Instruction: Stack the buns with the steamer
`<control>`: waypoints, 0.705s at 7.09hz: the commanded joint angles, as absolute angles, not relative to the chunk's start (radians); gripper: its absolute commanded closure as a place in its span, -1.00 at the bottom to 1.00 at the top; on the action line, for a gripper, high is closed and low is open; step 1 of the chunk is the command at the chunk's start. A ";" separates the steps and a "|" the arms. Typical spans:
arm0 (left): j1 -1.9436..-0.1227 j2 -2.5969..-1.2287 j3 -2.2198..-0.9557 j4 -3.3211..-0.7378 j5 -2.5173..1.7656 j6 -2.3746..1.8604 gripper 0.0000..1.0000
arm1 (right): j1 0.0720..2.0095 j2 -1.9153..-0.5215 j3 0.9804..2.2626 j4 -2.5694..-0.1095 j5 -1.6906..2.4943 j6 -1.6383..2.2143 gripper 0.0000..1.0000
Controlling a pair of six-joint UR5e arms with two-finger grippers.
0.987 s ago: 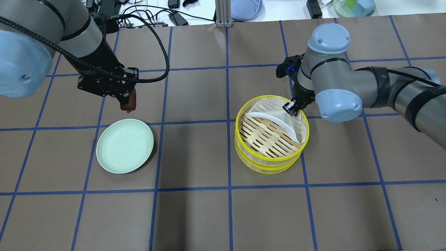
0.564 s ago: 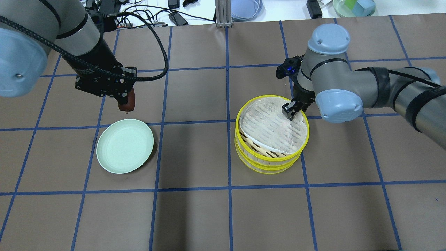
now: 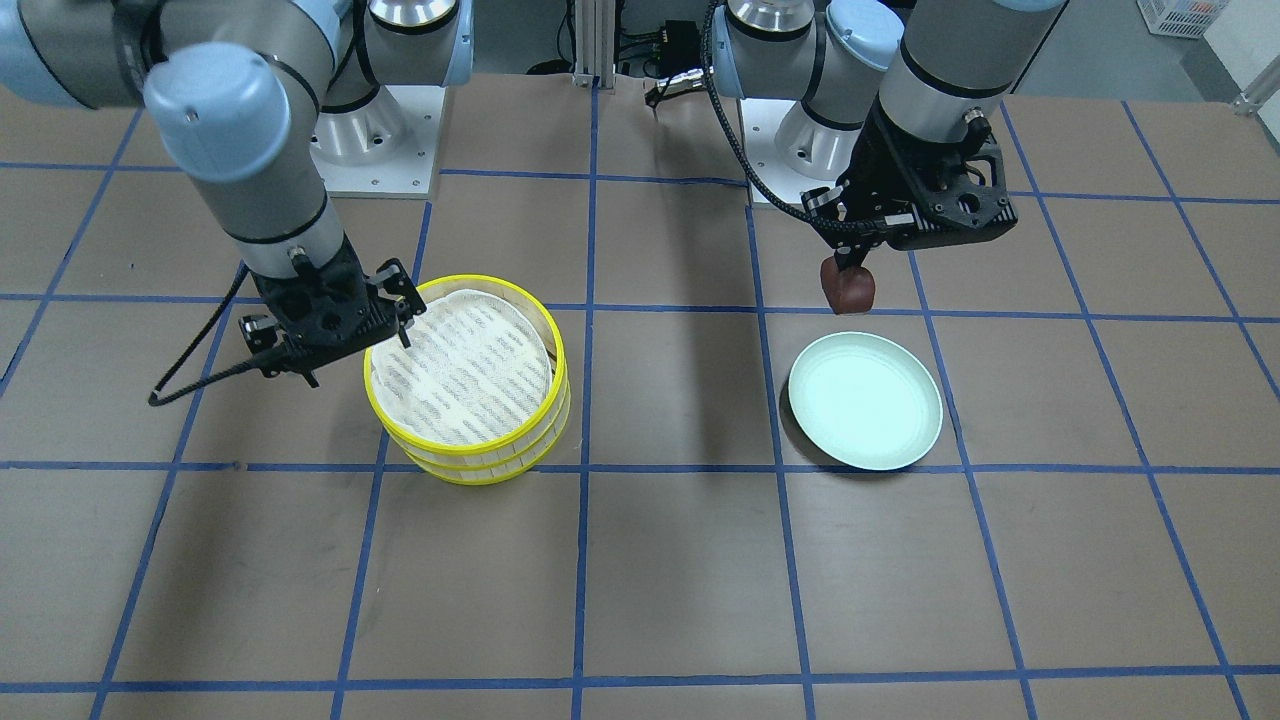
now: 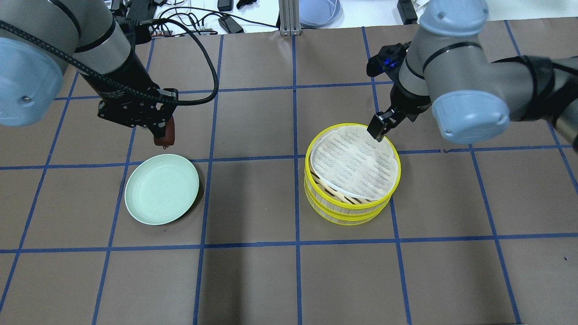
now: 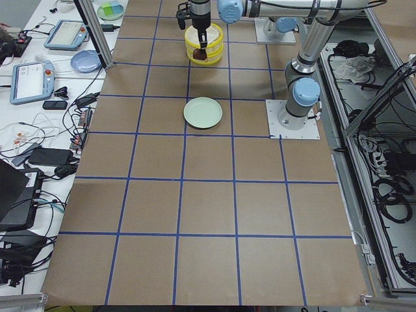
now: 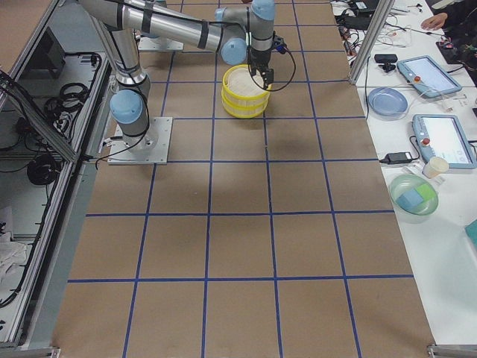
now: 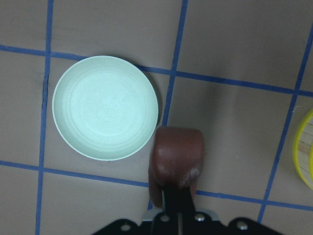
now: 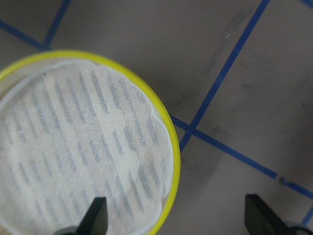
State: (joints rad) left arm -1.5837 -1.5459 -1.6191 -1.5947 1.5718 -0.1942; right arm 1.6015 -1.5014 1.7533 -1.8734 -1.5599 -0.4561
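Observation:
My left gripper [image 4: 162,128] is shut on the dark reddish-brown bun [image 4: 165,135] and holds it above the table just beyond the pale green plate [image 4: 161,188]. The bun also shows in the left wrist view [image 7: 177,156] and the front view [image 3: 848,288]. The yellow two-tier steamer [image 4: 347,213] stands right of centre, with a white mesh cloth [image 4: 354,162] lying flat over its top tier. My right gripper [image 4: 378,127] is open and empty, raised over the steamer's far right rim [image 8: 171,147]. The cream-white bun is hidden or out of view.
The plate [image 3: 865,400] holds nothing. Cables, tablets and a bowl with coloured blocks [image 4: 458,9] lie beyond the table's far edge. Brown table surface with blue tape lines lies in front of the steamer and the plate.
The cloth was folded back in my right gripper; now it lies flat over the steamer. My right gripper has let go and risen toward the far side. The left arm barely moved.

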 commanded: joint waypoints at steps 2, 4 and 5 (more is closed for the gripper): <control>-1.739 -1.571 -1.626 -1.582 1.545 -0.367 1.00 | 1.598 -1.539 1.554 -1.706 -1.555 -0.324 -0.98; -1.871 -1.647 -1.623 -1.441 1.492 -0.548 1.00 | 1.600 -1.554 1.545 -1.713 -1.566 -0.149 -0.98; -1.888 -1.693 -1.624 -1.336 1.398 -0.602 1.00 | 1.600 -1.555 1.546 -1.713 -1.568 -0.146 -0.99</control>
State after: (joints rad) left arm -1.8471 -1.6415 -1.6233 -1.4470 1.4826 -0.5167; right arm 1.5994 -1.5515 1.5493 -1.7136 -1.5648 -0.1833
